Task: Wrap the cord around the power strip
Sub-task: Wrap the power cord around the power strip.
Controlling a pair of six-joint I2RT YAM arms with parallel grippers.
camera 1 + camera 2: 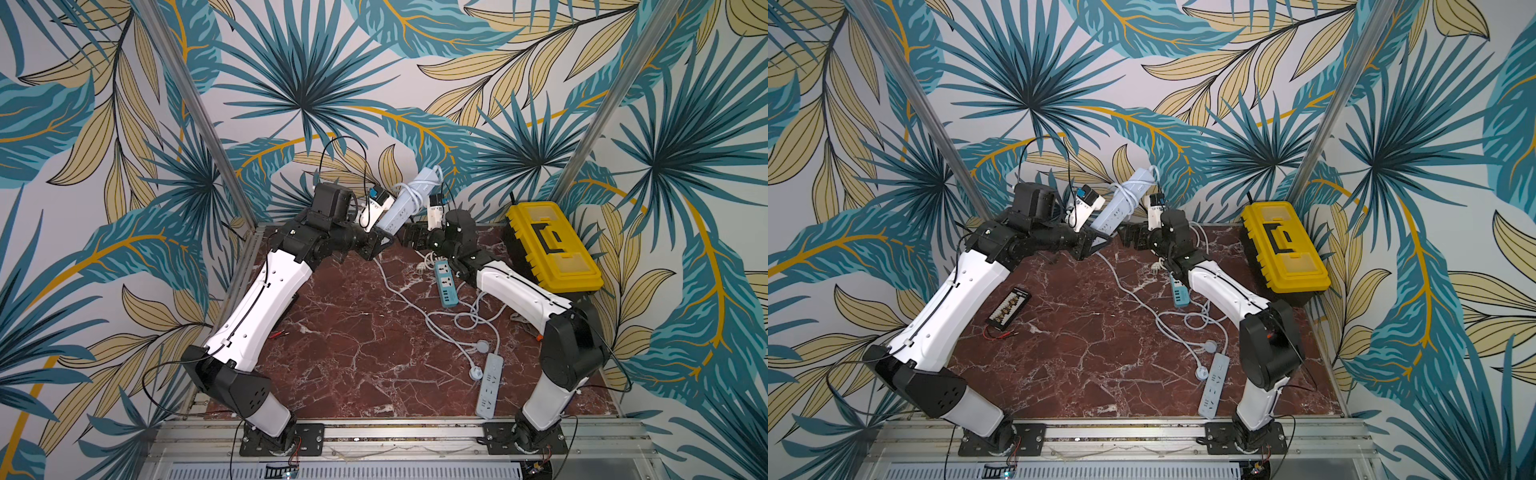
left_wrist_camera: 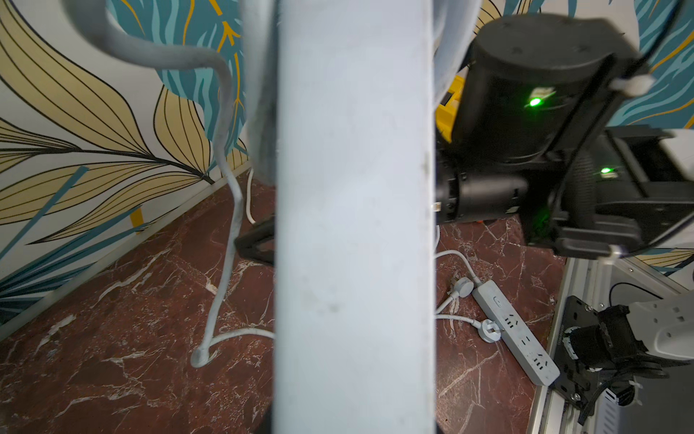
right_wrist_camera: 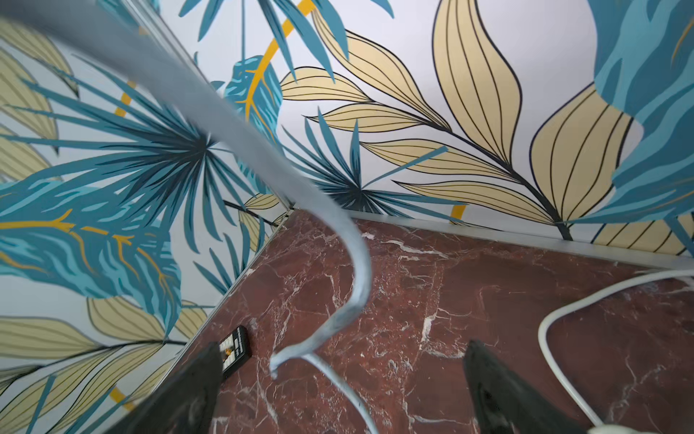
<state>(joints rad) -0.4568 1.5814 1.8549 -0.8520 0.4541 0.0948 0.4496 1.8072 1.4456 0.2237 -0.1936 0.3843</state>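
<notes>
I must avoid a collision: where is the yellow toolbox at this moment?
In a top view, the yellow toolbox stands in the far right corner of the table, just beyond the right arm.

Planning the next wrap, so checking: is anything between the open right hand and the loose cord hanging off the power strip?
Nothing visible does. In the right wrist view the cord hangs free just ahead of the open right hand; the small black device lies off to one side.

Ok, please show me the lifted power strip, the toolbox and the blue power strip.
lifted power strip (image 1: 397,212): in a top view, lower body.
toolbox (image 1: 575,259): in a top view, lid.
blue power strip (image 1: 445,284): in a top view, middle.
</notes>
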